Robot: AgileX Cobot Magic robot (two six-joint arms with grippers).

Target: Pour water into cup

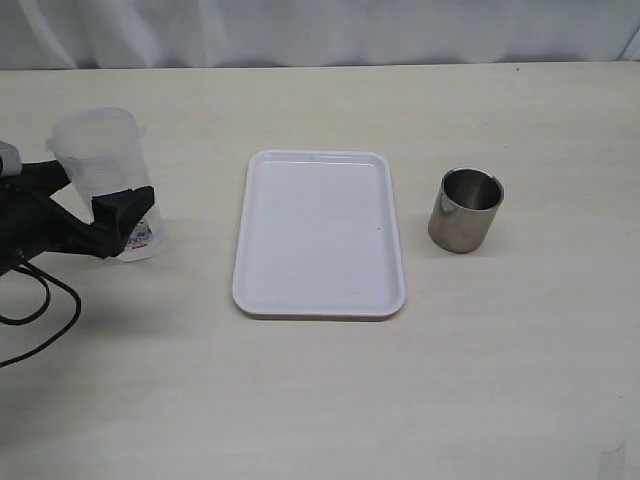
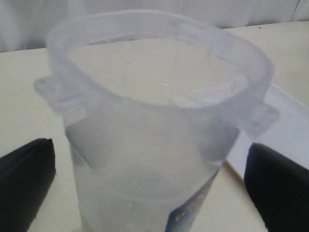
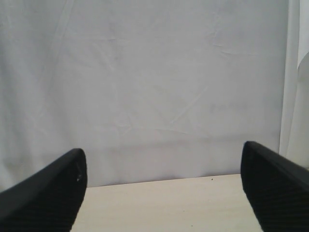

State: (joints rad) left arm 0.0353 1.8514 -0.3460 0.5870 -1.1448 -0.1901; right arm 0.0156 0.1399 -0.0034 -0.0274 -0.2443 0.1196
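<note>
Left gripper [image 1: 92, 198] straddles the container [image 1: 98, 150], nine o'clock of the tray [image 1: 320, 305], jaws wide for grasping; cup [image 1: 466, 210] waits at three.

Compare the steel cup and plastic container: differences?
The cup is shiny opaque steel; the plastic container is translucent, blue-labelled. The cup is shorter, plain-rimmed; the container taller, with rim tabs. The cup stands free right of the tray; the container sits between the fingers of the left gripper. Both upright, open-topped.
</note>
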